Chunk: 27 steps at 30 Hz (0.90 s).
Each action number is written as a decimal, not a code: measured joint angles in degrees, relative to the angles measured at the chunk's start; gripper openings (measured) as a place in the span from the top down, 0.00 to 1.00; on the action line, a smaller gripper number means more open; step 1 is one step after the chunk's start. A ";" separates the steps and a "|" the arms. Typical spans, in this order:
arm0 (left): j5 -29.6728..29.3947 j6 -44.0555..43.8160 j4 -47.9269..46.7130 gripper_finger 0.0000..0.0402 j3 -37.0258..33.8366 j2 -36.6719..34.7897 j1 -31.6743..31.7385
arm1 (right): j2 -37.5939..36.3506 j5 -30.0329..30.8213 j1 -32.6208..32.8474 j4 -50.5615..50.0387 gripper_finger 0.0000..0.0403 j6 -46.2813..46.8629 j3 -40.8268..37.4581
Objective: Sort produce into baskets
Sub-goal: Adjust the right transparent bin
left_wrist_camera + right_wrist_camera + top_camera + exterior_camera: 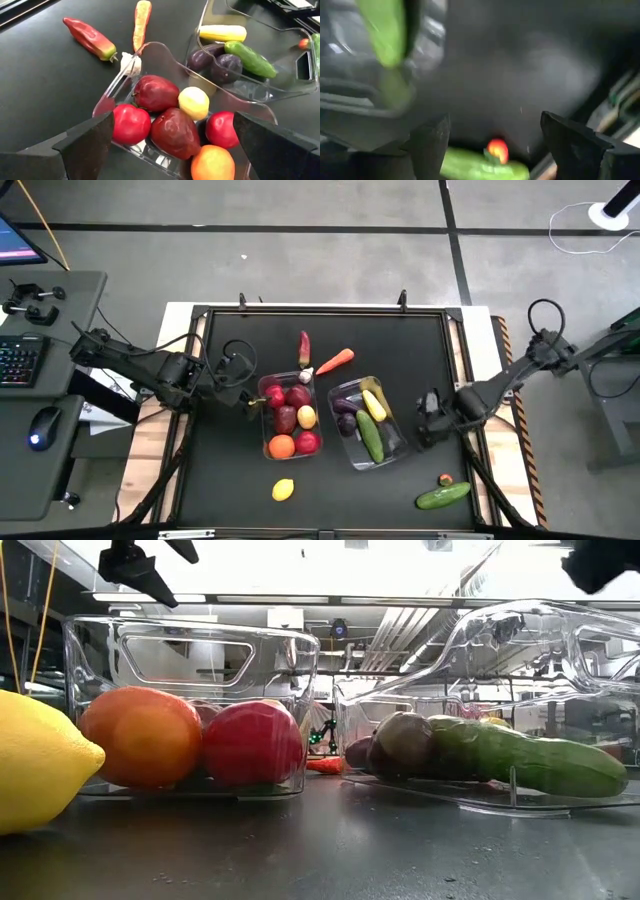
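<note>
Two clear bins stand mid-table. The left bin (pixel 268 442) holds red apples (pixel 156 92), a lemon (pixel 194 102) and an orange (pixel 142 736). The right bin (pixel 392 442) holds eggplants (pixel 225 66), a cucumber (pixel 370 436) and a yellow piece (pixel 223 33). On the table lie a red chili (pixel 304 346), a carrot (pixel 335 361), a lemon (pixel 283 490) and a cucumber (pixel 443 496). My left gripper (pixel 243 386) is open above the left bin's left end and touches nothing; it also shows in its wrist view (pixel 170 145). My right gripper (pixel 428 423) is open and empty, just right of the right bin.
A small white piece (pixel 306 374) lies by the left bin's far end. A small red fruit (pixel 445 479) sits next to the loose cucumber near the front right corner. The black mat has free room at the far left and along the front edge.
</note>
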 joint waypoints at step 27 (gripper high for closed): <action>-1.30 0.34 0.00 0.01 0.00 0.00 0.00 | 15.67 5.56 0.33 29.02 0.25 5.23 -2.82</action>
